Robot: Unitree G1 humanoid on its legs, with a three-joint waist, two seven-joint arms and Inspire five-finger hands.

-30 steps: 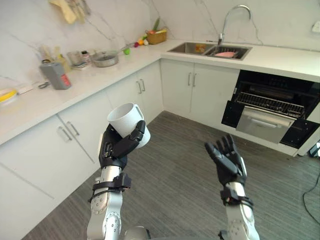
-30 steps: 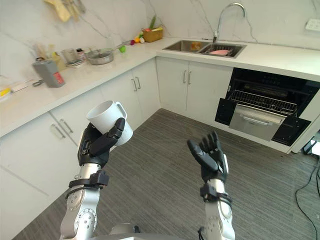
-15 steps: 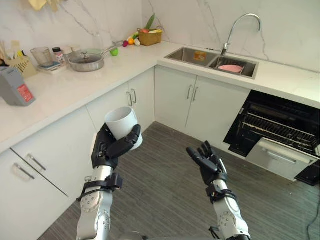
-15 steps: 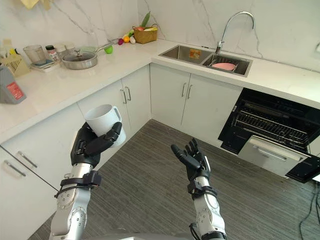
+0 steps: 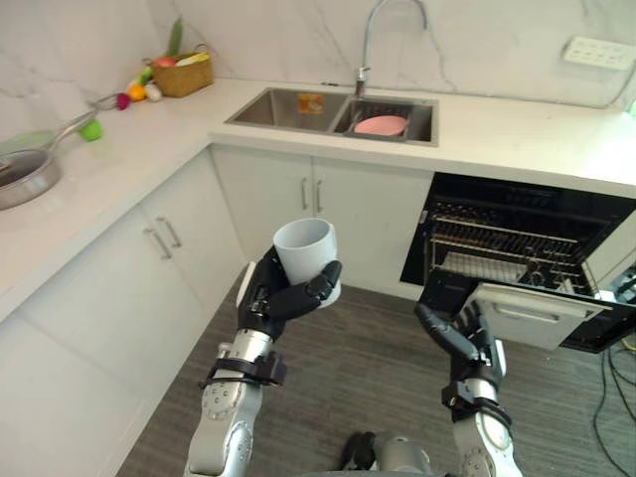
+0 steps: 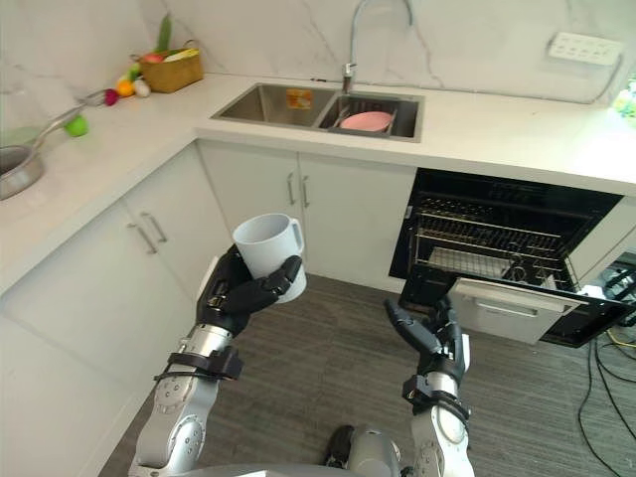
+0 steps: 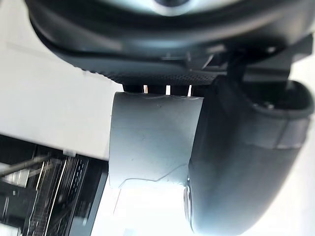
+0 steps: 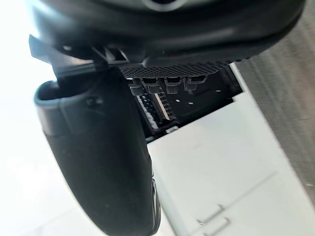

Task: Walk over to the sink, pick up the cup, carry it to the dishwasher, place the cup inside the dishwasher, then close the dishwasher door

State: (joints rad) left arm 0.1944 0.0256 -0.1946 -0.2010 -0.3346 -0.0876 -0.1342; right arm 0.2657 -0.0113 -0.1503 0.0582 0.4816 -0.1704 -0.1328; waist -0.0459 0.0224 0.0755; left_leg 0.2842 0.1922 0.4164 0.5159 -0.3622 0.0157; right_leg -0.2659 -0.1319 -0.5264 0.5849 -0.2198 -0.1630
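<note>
Clasped upright near centre by the left hand (image 5: 270, 300) at 7 o'clock, fingers and thumb curled round its wall: the white cup (image 5: 306, 248). Likely ceramic, so light, rigid, slick and chippable; best gripped round the body or handle. At 4 o'clock, right hand (image 5: 467, 343) empty, fingers loosely spread; open dishwasher (image 5: 527, 248) at 3 o'clock.

I can't see the base of the cup (image 5: 306, 248); my left hand (image 5: 276, 298) wraps over it. The pan (image 5: 18, 179) on the desk (image 5: 119, 164) and the faucet (image 5: 366, 45) run off the frame's edge. The basket (image 5: 184, 78) contents are too small to name.
</note>
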